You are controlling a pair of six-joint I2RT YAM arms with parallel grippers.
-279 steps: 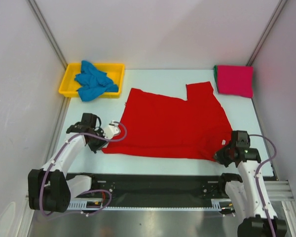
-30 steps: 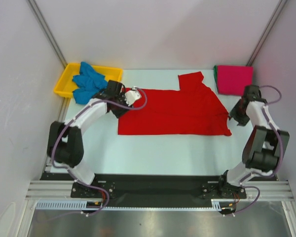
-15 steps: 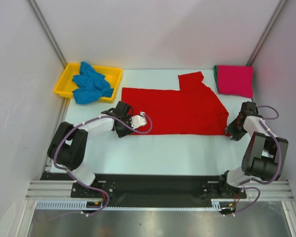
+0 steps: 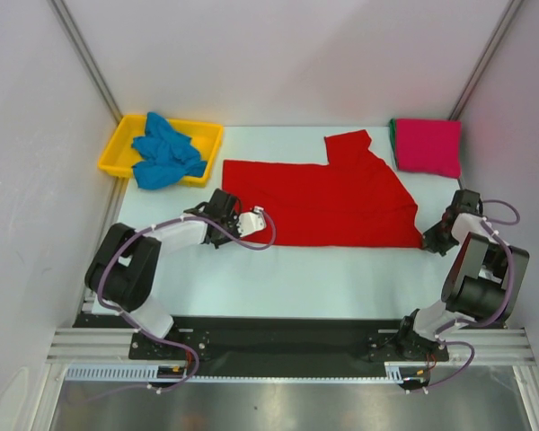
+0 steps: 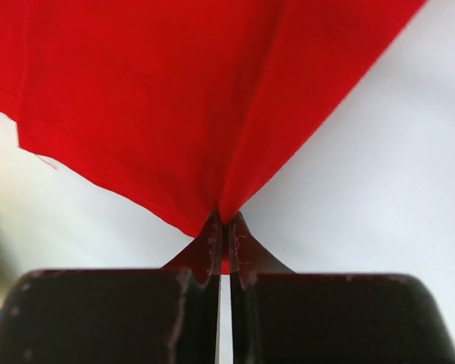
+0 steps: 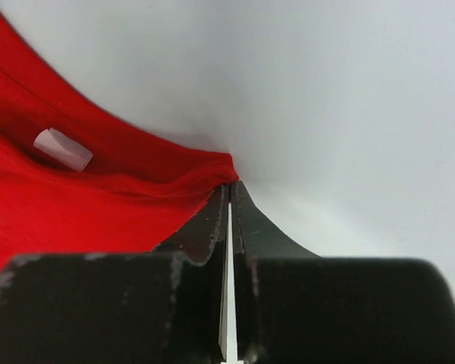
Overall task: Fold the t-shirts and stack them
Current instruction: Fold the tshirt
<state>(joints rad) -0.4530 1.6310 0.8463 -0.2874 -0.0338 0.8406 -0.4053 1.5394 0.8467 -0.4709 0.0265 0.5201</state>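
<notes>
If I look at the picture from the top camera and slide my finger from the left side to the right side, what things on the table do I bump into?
yellow tray → left gripper, pinching a corner of the red cloth → red t-shirt → pink t-shirt

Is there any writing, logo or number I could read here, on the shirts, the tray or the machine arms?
No readable text in any view.
White tag on the red t-shirt: any print on it is too blurred to read.
Blue t-shirt, folded pink t-shirt, yellow tray: plain, no marks visible.
Arms: no legible label.
</notes>
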